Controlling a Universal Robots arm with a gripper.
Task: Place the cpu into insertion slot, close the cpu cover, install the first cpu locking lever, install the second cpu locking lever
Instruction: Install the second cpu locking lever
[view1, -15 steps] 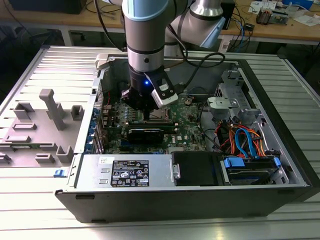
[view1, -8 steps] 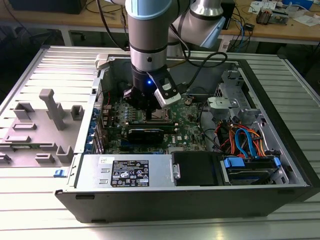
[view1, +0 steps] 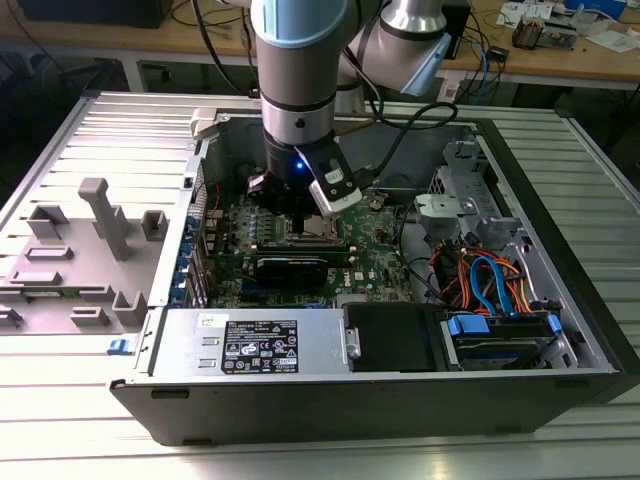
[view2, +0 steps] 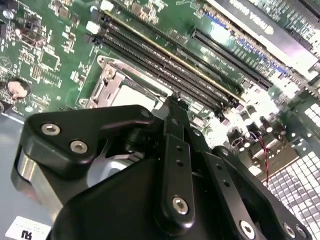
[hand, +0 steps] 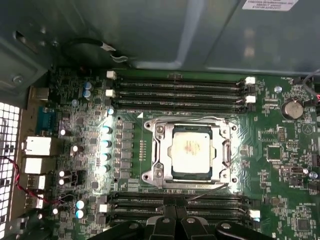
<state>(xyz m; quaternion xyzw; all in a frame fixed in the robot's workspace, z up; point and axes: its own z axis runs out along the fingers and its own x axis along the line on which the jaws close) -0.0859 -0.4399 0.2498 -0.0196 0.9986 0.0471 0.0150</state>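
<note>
In the exterior view, an open computer case lies on its side on a ribbed metal table, with grey plastic fixtures standing toward the exterior view's left. The arm reaches straight down into the case, its gripper just above the green motherboard, near the board's middle. Toward the exterior view's right lie a drive cage and orange and blue cables.

In the first wrist view, the cpu sits flat in the insertion slot, silver top upward, edges parallel to the board's edges; it is slightly oblong, its long axis running up-down in the view. The cpu cover lies closed around it, framing the chip, and thin wire levers run along the frame's edges. Long memory slots flank the socket on two opposite sides, running parallel to it, leaving narrow bare board between.

In the second wrist view, the black fingers of the gripper appear pressed together, holding nothing, poised above the socket's edge.
</note>
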